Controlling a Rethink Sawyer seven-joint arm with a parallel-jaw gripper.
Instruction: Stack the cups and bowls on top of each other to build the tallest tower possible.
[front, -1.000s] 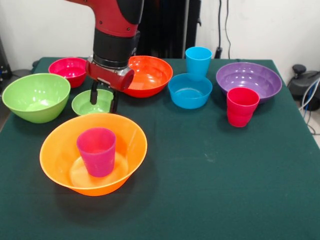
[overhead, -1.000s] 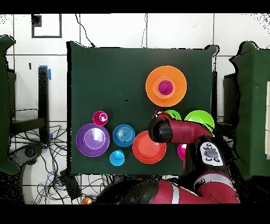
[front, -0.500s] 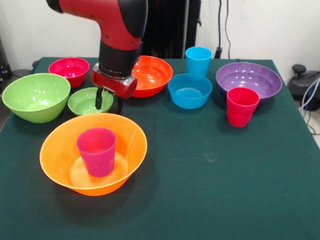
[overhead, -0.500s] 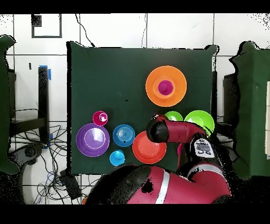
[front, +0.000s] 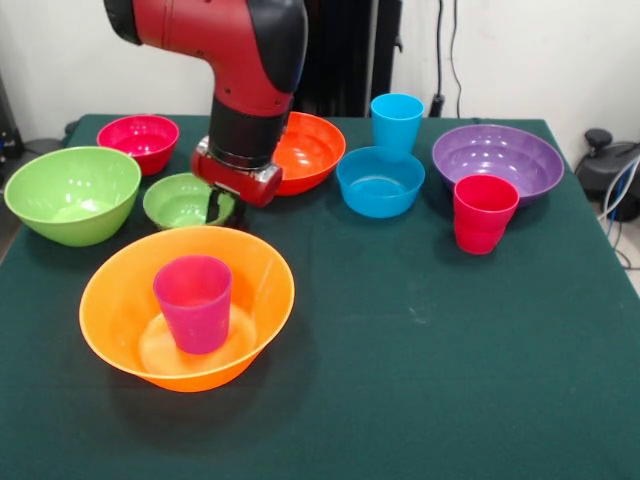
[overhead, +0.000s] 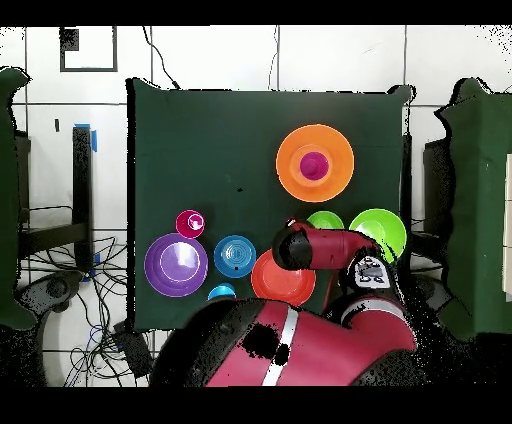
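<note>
So from where I'm standing the tower is barely started: the big orange bowl (front: 187, 306) sits near the front edge of the table (front: 420, 380) with the purple-magenta cup (front: 193, 302) standing upright inside it, open end up. Everything else is loose on the green cloth.

The gripper (front: 224, 207) hangs low between the small lime green bowl (front: 183, 200) and the red-orange bowl (front: 303, 152), right by the small bowl's rim. I can only make out dark finger tips poking out under the red wrist, and honestly I can't tell if the claw is spread or pinched. The small green bowl's rim is between its fingers though.

My guess is it's going for that bowl. I'd pinch the rim wall on the side closest to the arm, one finger inside and one outside, and lift straight up so the glossy plastic doesn't slide off into the big lime green bowl (front: 72, 193) just beside it. Then the tricky bit: that cup in the orange bowl is a narrow perch, so whatever goes on it has to be centred or it'll tip.

The rest is well apart on the other side: blue bowl (front: 379, 182) with the sky blue cup (front: 396, 122) behind it, purple bowl (front: 497, 161), the red-pink cup (front: 484, 213) in front of that, but the pink-red bowl (front: 139, 141) is at the back corner on the green bowls' side.
</note>
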